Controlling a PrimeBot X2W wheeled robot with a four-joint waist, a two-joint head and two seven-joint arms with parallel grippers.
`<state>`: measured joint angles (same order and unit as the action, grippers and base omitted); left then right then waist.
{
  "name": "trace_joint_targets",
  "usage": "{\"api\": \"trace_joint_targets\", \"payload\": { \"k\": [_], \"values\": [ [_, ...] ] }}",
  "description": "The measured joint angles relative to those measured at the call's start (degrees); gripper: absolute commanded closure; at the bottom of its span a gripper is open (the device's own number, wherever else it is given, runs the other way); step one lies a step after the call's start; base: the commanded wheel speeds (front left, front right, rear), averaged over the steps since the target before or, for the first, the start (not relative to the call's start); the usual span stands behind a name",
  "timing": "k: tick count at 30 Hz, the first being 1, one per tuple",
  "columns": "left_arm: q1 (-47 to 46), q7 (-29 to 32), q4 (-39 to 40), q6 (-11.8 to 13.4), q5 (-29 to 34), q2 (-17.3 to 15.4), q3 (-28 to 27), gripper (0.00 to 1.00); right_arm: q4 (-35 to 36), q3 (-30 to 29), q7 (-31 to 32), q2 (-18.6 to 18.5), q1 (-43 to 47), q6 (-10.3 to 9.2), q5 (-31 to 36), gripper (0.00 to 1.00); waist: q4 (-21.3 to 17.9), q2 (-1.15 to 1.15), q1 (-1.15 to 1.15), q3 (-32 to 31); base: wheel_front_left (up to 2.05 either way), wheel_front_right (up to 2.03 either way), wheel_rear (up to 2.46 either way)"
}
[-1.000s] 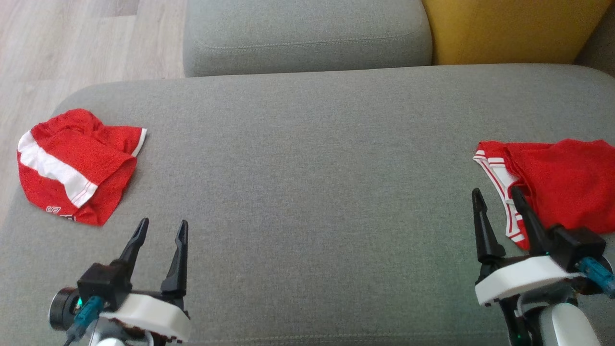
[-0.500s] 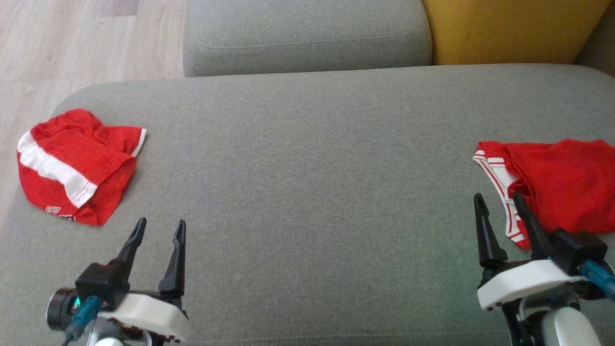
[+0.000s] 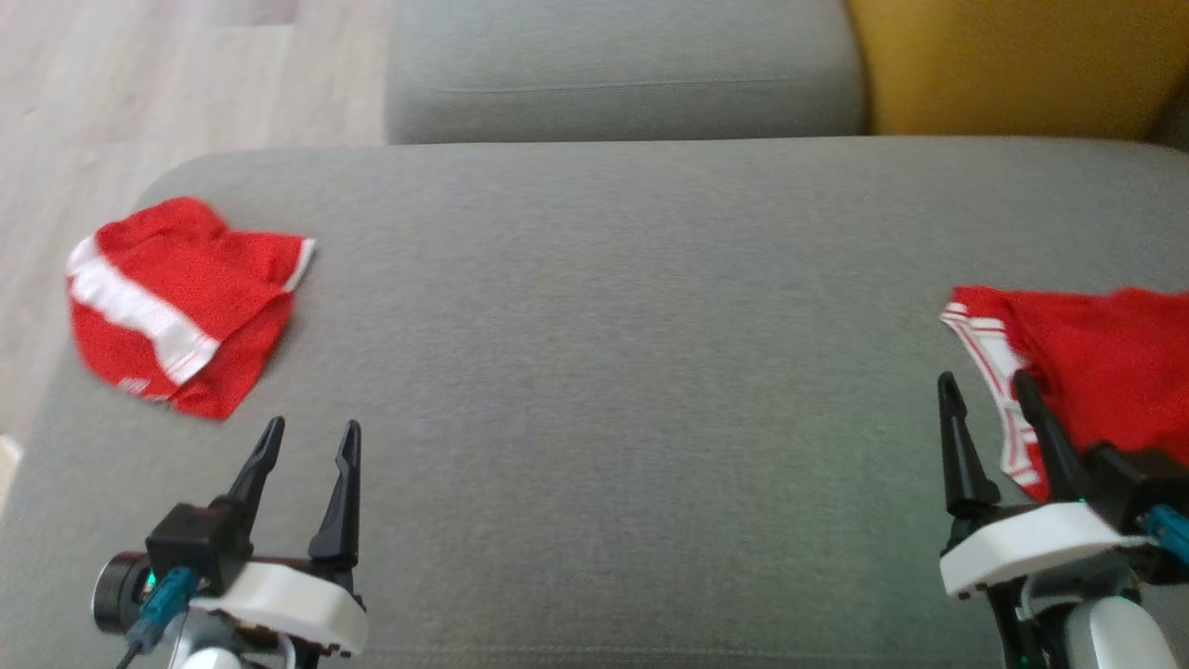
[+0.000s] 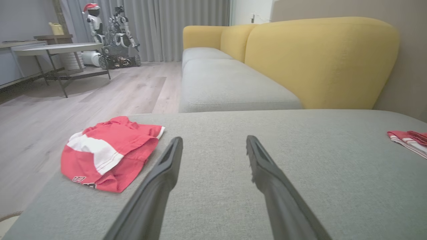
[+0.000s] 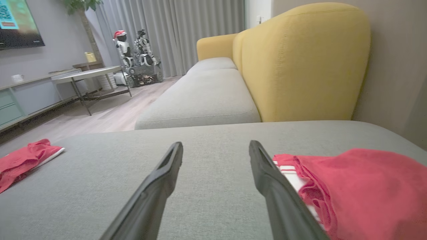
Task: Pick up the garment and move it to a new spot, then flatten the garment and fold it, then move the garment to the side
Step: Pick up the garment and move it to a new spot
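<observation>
Head camera has just shifted and blurred; nothing on the sofa (image 3: 613, 372) has moved. Left gripper (image 3: 313, 426) and right gripper (image 3: 984, 376) jaws are released and empty. Crumpled garment (image 3: 1105, 372) lies right, beside the right gripper; your pick looks unstarted. Another crumpled garment sits far left.

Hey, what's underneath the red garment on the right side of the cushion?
The right garment lies directly on the grey cushion, which shows bare beside it. Anything beneath its folds is covered, and its right part runs out of the head view.
</observation>
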<state>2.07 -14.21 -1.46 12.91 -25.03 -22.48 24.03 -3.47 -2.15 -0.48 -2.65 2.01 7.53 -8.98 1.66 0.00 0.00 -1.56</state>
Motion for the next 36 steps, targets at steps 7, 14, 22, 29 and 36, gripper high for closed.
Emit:
{"api": "trace_joint_targets", "payload": {
  "k": [7,14,22,29,36],
  "values": [
    [-0.9,0.0,0.0,0.3,0.0,0.1,-0.1,0.00,2.1,0.0,0.4,0.1,2.3,0.00,0.0,0.00,6.5,0.00,0.00,-0.2,0.00,0.00,0.00],
    [-1.2,0.0,0.0,0.8,0.0,0.1,-0.7,0.00,3.2,1.1,1.0,0.1,2.3,0.00,-0.6,0.00,14.0,0.00,0.00,-0.7,0.00,0.00,0.00],
    [-1.2,0.0,0.0,0.8,0.0,0.1,-1.0,0.00,2.8,2.1,1.0,0.1,2.3,0.00,-1.1,0.00,19.9,0.00,0.00,-1.4,0.00,0.00,0.00],
    [-1.1,0.0,0.1,1.1,0.0,0.2,-1.6,0.00,2.4,2.1,1.0,0.1,2.3,0.00,-1.1,0.00,20.4,0.00,0.00,-1.6,0.00,0.00,0.00],
    [-1.2,0.0,0.4,1.2,0.0,0.2,-2.4,0.00,2.4,2.1,1.1,0.1,2.3,0.00,-1.1,0.00,20.3,0.00,0.00,-1.4,0.00,0.00,0.00]
  ]
}}
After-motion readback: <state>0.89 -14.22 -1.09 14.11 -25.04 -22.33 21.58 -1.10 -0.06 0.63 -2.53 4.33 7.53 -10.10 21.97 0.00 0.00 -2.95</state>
